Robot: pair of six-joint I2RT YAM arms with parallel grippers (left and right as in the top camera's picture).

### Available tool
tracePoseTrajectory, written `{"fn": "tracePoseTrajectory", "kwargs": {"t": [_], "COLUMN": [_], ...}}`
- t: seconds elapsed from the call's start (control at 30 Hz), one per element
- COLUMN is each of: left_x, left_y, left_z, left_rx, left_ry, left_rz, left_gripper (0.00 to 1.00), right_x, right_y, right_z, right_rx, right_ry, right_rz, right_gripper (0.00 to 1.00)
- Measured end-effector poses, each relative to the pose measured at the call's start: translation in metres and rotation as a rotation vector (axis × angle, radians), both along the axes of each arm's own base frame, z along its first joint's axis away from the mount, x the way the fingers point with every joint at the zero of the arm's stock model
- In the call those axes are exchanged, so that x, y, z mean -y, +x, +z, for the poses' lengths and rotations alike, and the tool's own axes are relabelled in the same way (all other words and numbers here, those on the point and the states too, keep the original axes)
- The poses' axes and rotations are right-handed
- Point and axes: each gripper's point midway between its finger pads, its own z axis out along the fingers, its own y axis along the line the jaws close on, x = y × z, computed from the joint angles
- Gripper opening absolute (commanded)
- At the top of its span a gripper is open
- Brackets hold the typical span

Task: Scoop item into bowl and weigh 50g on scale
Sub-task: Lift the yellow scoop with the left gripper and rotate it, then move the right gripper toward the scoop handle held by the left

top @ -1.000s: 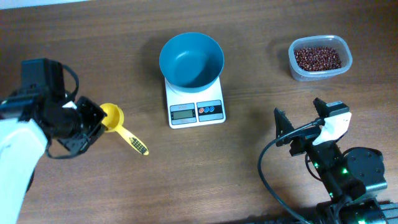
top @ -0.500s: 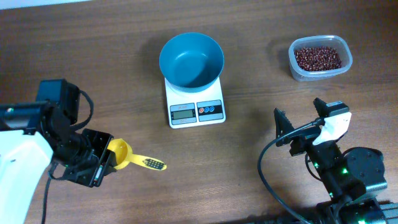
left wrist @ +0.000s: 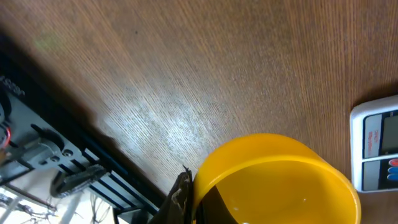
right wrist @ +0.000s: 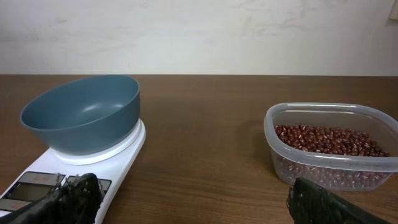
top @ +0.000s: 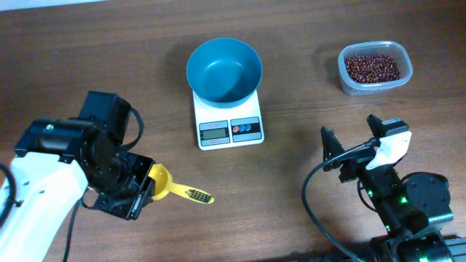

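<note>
The beans [top: 371, 68] lie in the tub [top: 375, 89] at 2 o'clock, far from the bowl [top: 223, 69] on the scale [top: 229, 131] at 12. The left gripper [top: 144, 191], at 8, clenches the scoop [top: 162, 182] (by its cup), so digging may twist it loose; the right gripper [top: 348, 126] gapes, released.

The table [top: 109, 44] is brown wood with a fine straight grain, mostly matt, with a soft sheen where light catches it in the left wrist view. The bowl [top: 223, 69] is smooth blue plastic with a satin finish. The scale [top: 229, 115] is smooth white plastic. Near the table's far right corner, the tub [top: 341, 71] is clear, slightly cloudy plastic, and the beans [top: 371, 68] have a faint gloss. The scoop [left wrist: 273, 180] is glossy yellow plastic. The fingers [right wrist: 74, 194] of the right gripper [top: 349, 127] are matt black and rough-faced, possibly rubber, though they are blurred.
</note>
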Motion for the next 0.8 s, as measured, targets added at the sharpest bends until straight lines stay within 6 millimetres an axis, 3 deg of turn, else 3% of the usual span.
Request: {"fn": "tracePoseTrajectory", "kwargs": {"t": [0.2,0.37,0.47,0.6,0.7,0.8], "left_x": [-0.001,-0.002,-0.002,-0.002,-0.002,-0.002], "left_y": [-0.001,0.0,0.0,0.0,0.0,0.0], "left_z": [-0.001,-0.001,-0.001,-0.001,-0.001,-0.001], "left_rx": [-0.011,-0.009,-0.009,-0.009,-0.009,-0.009], "left_ry": [0.034,0.041,0.041,0.042,0.042,0.042], "left_rz": [0.08,0.084,0.084,0.083,0.084,0.083], "left_gripper": [0.0,0.0,0.0,0.0,0.0,0.0], "right_x": [-0.011,-0.072,-0.103,-0.122,-0.13,-0.131], "right_y": [-0.002,-0.03,-0.06,-0.089,-0.106,-0.107], "right_z": [0.002,0.007,0.007,0.009,0.011,0.011], "right_rx": [-0.07,-0.179,-0.399,-0.725,-0.896,-0.942], "right_ry": [0.367,0.496,0.753,1.064,1.178,1.22], "right_rz": [0.02,0.393,0.58,0.669,0.704,0.693], "right_gripper": [0.99,0.99,0.99,0.99,0.99,0.99]}}
